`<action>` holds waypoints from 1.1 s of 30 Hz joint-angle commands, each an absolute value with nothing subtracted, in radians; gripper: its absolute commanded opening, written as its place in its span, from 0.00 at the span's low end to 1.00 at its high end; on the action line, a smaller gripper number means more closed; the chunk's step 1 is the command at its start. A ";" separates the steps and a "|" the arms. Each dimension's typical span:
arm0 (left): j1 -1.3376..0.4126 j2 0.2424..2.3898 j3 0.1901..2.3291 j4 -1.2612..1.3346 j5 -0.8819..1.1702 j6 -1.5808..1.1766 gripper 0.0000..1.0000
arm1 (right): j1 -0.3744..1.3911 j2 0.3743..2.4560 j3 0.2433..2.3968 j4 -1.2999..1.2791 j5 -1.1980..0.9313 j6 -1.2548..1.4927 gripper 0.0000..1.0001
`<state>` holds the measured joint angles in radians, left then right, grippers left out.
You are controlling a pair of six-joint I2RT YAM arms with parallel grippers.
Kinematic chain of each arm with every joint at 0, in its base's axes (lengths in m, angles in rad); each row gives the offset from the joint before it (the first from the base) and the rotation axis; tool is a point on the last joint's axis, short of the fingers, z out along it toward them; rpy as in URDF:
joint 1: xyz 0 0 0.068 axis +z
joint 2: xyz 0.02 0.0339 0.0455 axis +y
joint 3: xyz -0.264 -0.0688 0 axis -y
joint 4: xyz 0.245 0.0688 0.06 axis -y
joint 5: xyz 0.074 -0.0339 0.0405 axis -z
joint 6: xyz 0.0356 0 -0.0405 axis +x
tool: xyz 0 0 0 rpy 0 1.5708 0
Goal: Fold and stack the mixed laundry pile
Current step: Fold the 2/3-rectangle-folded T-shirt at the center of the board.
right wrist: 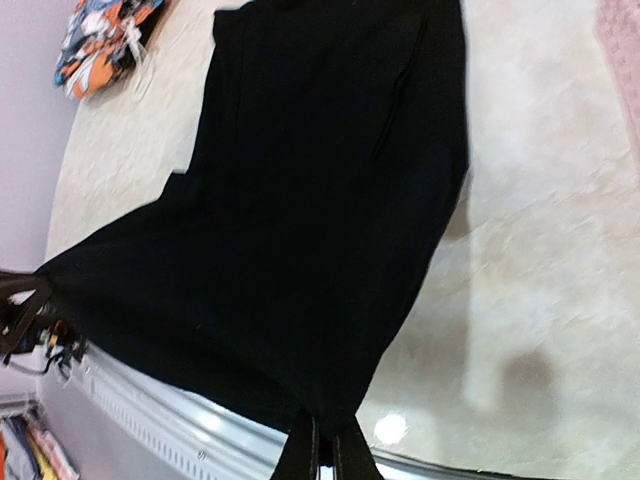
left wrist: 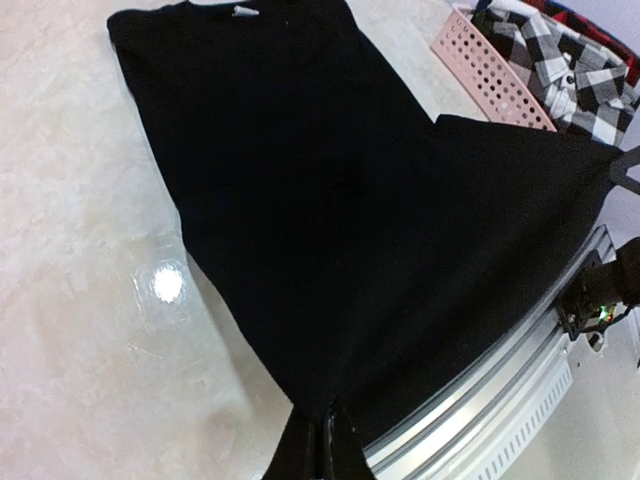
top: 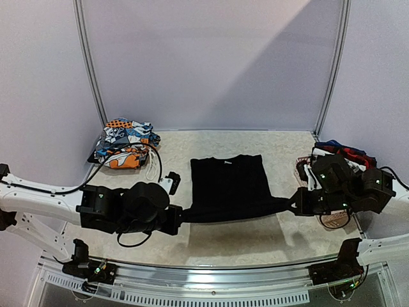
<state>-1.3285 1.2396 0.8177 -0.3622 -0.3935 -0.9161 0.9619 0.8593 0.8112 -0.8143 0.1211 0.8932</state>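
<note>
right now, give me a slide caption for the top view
Left fingers and right fingers pinch the near corners of the black shirt, hem taut between them; printed clothes sit far left

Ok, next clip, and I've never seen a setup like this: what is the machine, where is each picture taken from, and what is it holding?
The machine is two robot arms bolted at the near edge of a table. The wide picture comes from a fixed camera above and behind them. The other two come from a camera on each wrist, looking along that arm's own fingers. In the middle lies a black T-shirt, collar away from the arms. The left gripper and the right gripper are each shut on a near corner of it, with that edge stretched between them. At the far left lies a heap of orange-blue-white printed pieces. At the right a pink perforated basket holds a black-and-white checked garment.
</note>
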 commanded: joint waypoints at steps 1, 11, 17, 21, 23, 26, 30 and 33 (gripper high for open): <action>-1.284 1.265 0.875 -0.450 -0.485 -0.872 0.00 | 0.963 0.914 0.876 -0.941 0.353 0.876 0.00; -1.108 1.329 0.959 -0.418 -0.415 -0.782 0.00 | 0.939 1.091 1.064 -0.997 0.599 0.858 0.00; -1.024 1.376 1.002 -0.412 -0.363 -0.748 0.00 | 0.858 1.201 1.127 -0.960 0.578 0.798 0.00; -0.978 1.409 1.021 -0.404 -0.327 -0.733 0.00 | 0.791 1.239 1.150 -0.920 0.539 0.737 0.00; -0.958 1.424 1.034 -0.402 -0.311 -0.726 0.00 | 0.748 1.257 1.162 -0.899 0.512 0.712 0.00; -0.926 1.451 1.052 -0.394 -0.276 -0.713 0.00 | 0.700 1.300 1.184 -0.874 0.479 0.674 0.00; -0.882 1.488 1.091 -0.395 -0.237 -0.692 0.00 | 0.644 1.374 1.223 -0.857 0.458 0.636 0.00; -0.845 1.519 1.118 -0.398 -0.210 -0.677 0.00 | 0.610 1.431 1.260 -0.834 0.429 0.608 0.00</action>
<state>-0.9203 1.4834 1.0901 -0.3088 -0.1989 -0.7204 0.6807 1.3750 1.2118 -0.8104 0.3668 0.6670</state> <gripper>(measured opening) 0.026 0.032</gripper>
